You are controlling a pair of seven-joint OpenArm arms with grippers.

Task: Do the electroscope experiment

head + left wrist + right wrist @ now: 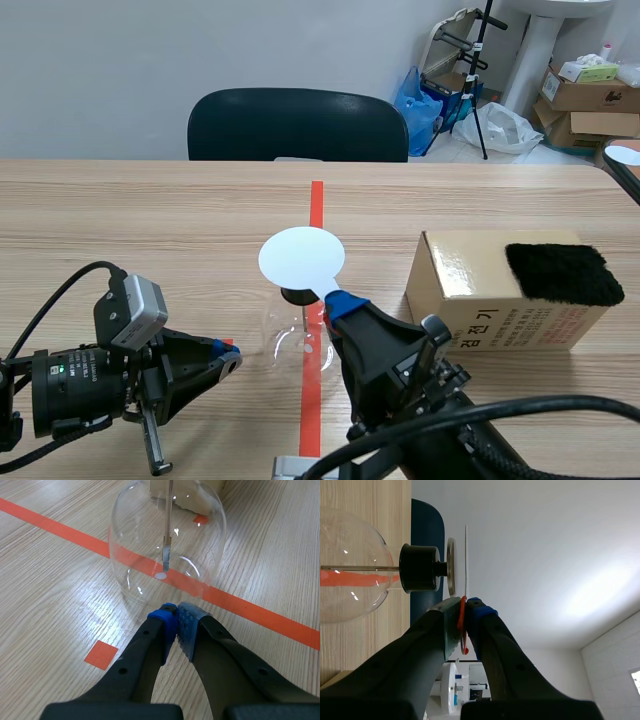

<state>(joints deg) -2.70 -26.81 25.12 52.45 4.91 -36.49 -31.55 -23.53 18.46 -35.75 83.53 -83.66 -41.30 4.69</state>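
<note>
Electroscope [292, 345] may topple if right claw [344, 303], clamped on white disc [301, 257], pushes sideways; left claw [229, 361] closed, empty

flask [167, 545] top: cut off by edge | cap [296, 295]: mostly hidden under white disc [301, 257]

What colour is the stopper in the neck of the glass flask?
The stopper is black, clearest in the right wrist view.

I count one glass electroscope [285, 342], one white disc [301, 257], one cardboard box [470, 290], one black cloth [563, 273].
</note>
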